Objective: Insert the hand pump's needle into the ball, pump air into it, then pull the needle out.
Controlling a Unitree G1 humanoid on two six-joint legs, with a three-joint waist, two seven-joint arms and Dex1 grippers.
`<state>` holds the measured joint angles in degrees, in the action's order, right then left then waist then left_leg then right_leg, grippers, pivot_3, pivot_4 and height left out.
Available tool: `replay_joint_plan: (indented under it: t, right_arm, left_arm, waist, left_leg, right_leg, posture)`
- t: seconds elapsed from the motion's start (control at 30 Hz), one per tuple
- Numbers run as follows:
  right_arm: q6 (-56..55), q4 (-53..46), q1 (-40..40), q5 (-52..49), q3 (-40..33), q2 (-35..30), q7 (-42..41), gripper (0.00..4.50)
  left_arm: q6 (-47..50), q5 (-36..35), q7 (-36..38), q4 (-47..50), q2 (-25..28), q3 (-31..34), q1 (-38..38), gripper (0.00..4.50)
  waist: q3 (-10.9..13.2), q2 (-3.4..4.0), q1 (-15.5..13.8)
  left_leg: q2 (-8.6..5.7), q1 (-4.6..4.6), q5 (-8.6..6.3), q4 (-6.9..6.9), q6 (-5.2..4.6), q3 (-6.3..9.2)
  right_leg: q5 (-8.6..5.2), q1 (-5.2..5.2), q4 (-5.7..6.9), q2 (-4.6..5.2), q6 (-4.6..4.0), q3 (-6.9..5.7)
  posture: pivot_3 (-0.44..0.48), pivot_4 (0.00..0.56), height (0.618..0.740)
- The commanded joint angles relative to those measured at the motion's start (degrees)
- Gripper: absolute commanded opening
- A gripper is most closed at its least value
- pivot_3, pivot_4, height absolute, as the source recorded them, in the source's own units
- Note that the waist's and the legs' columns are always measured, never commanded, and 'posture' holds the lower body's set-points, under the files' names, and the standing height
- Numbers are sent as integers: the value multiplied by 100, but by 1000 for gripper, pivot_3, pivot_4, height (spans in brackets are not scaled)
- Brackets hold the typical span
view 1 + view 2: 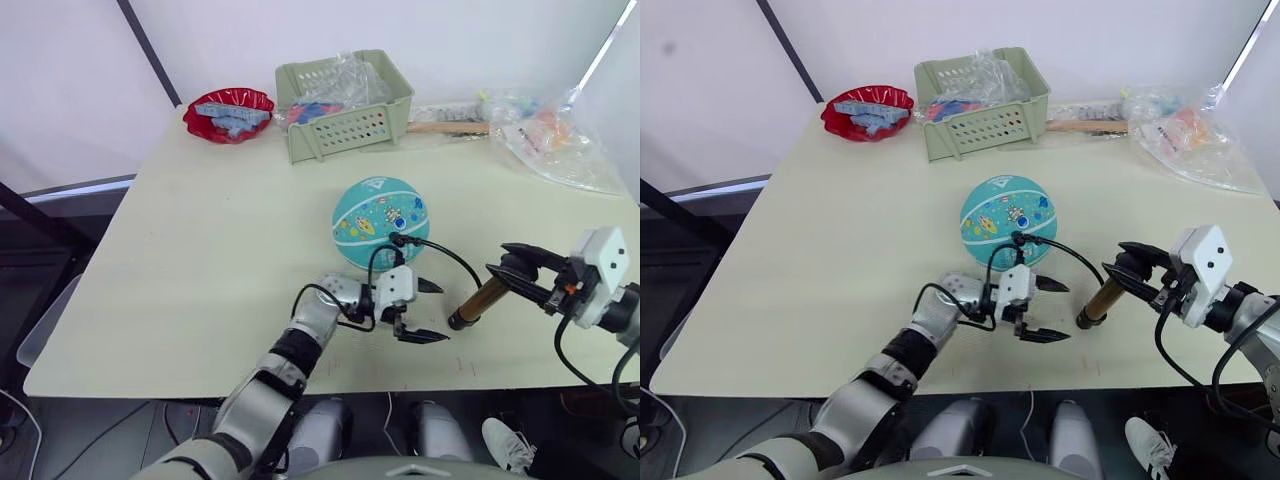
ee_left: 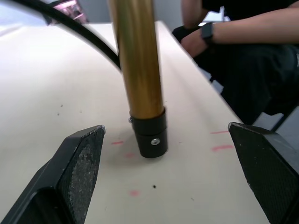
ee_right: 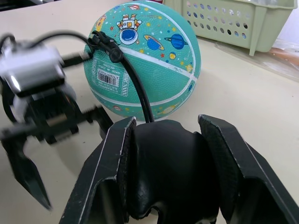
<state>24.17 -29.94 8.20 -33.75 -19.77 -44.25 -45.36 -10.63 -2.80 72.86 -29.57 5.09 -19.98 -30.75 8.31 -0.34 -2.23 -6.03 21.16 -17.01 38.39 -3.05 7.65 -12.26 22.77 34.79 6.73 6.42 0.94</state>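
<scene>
One claw open beside pump

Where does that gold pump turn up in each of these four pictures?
Left eye view: hand pump leans right of the ball.
Right eye view: same spot.
Left wrist view: its barrel and black foot stand centre.
Right wrist view: its black handle sits in the right gripper.
Shared landmark: the black hose.

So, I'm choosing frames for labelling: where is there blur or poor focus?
Right wrist view: the left gripper is smeared by motion blur, while the teal cartoon-print ball stays crisp. Left wrist view: the gold-bronze pump barrel is sharp, the seated person behind is soft. Left eye view: evenly lit, several objects on the table.
</scene>
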Motion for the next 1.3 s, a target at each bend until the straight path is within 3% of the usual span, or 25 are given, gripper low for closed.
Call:
replay_joint_plan:
  t: [0.03,0.3,0.63,1.0,1.3]
  right_arm:
    - [-282,56,93,352,-186,-32,55,1626]
    - [-935,210,25,697,-335,-84,-44,1626]
    - [-2181,1033,-438,1625,-158,-165,-158,1625]
    - [-4813,2511,-928,3350,327,-167,313,1625]
    - [-5607,2886,-1178,3671,1000,-241,269,1625]
  left_arm:
    - [546,-560,247,1293,453,201,291,4500]
    - [1524,-1366,200,3180,1641,669,1032,4500]
    - [2037,-2042,192,3727,2411,1221,1149,4500]
    - [2153,-2282,73,4021,2698,1399,1364,4500]
    - [2132,-2309,81,4041,2750,1322,1338,4500]
  waist:
    - [2,3,4]
    - [14,21,0]
    - [39,46,24]
    - [40,48,88]
    - [41,50,152]
  left_leg:
    - [0,2,0,0,0,0]
    - [0,9,2,1,3,-6]
    - [0,25,5,-1,8,-13]
    - [1,60,16,1,24,-21]
    - [18,58,23,1,35,-24]
  right_leg:
    - [0,3,0,0,-1,1]
    - [6,24,8,-1,-9,10]
    - [7,44,12,-4,-15,15]
    - [17,85,19,-7,-29,21]
    - [27,87,23,-25,-45,25]
  posture:
    - [0,150,740]
    - [0,150,740]
    - [0,150,740]
    - [0,150,740]
    - [0,150,740]
